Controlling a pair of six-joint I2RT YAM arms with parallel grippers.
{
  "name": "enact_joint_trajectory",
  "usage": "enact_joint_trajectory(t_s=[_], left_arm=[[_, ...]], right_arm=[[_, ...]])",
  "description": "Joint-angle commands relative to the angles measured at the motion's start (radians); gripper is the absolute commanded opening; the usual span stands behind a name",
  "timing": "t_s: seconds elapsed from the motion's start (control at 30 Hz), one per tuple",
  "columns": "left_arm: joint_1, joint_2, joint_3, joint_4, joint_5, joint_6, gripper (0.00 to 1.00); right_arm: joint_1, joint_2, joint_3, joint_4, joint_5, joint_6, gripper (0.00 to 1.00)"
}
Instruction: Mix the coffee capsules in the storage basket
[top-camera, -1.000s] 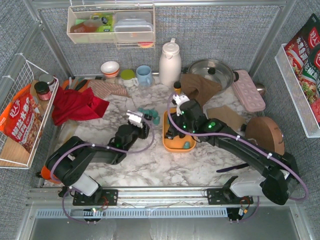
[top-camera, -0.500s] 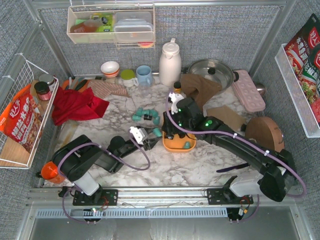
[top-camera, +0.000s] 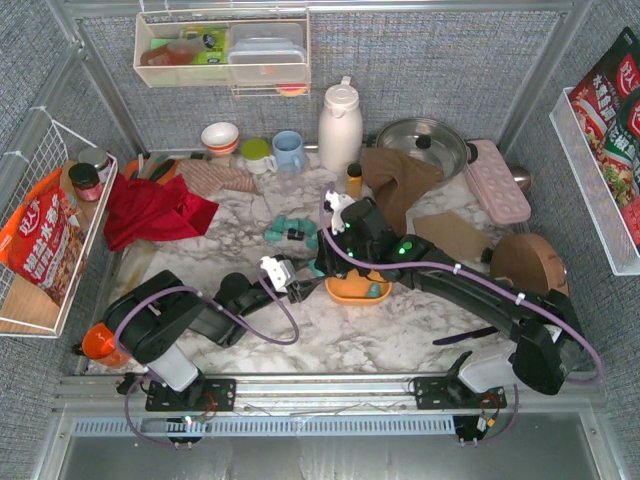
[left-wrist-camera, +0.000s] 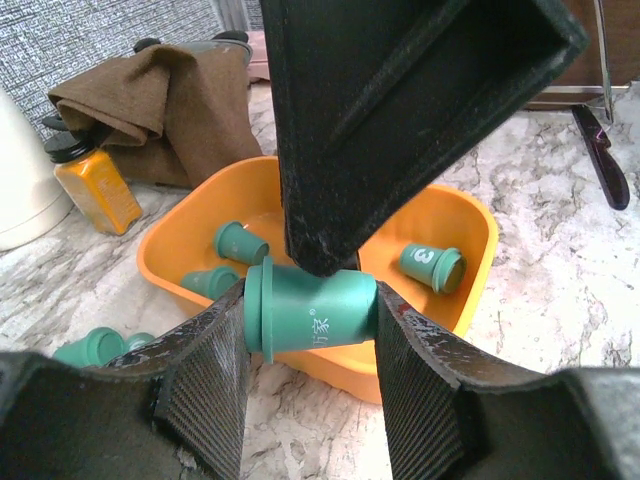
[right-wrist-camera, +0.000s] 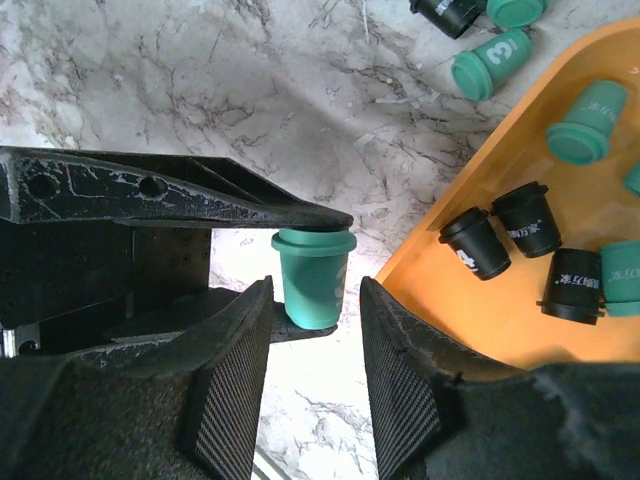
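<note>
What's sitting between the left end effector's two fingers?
A teal coffee capsule, lying sideways, held by the left end effector; the left wrist view shows it.

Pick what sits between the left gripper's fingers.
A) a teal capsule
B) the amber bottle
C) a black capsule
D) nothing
A: the left wrist view shows the left gripper closed on a teal capsule that lies on its side, just in front of the orange storage basket.
</note>
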Motion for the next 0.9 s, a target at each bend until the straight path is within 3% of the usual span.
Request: enact_joint_trajectory(t_s=[0.0, 0.6, 0.77, 0.87], left_arm=[[-0.003, -0.010, -0.002, 0.092, 0.005, 0.005, 0.54], [-0.011, -0.034, -0.006, 0.091, 0.015, 0.000, 0.53], [-0.012, -0.037, -0.009, 0.091, 0.000, 0.002, 0.55], [-0.012, -0.035, -0.008, 0.090, -0.018, 0.000, 0.63]], right_arm=[[0.010, 0.011, -0.007, 0.037, -0.013, 0.016, 0.45], [0.016, 0.084, 0.006, 0.069, -0.017, 0.024, 0.47], [0.018, 0.082, 0.009, 0.069, -0.022, 0.026, 0.35], [0.017, 0.073, 0.007, 0.062, -0.017, 0.021, 0.29]])
